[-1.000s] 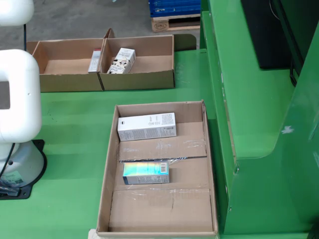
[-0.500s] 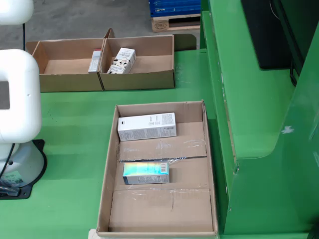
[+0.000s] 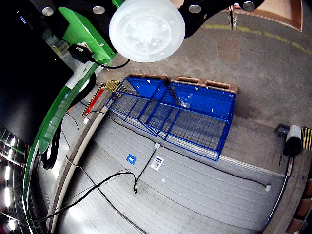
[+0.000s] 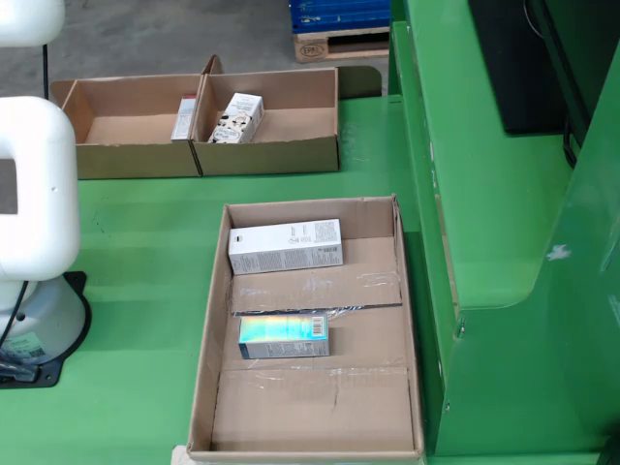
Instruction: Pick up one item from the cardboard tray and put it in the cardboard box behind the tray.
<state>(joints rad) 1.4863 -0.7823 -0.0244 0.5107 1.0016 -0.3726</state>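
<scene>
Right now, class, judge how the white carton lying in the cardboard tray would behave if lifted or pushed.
The white carton looks like thin card packaging, so probably light and easily dented. It lies flat on a long face, so unlikely to roll or tip. A push would likely slide it across the cardboard tray.

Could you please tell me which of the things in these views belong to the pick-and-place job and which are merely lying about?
Belongs to the job:
- cardboard tray
- white carton
- iridescent carton
- cardboard boxes behind
- white robot arm

Just lying about:
- wooden pallet
- blue mesh cages
- loose black cables
</scene>
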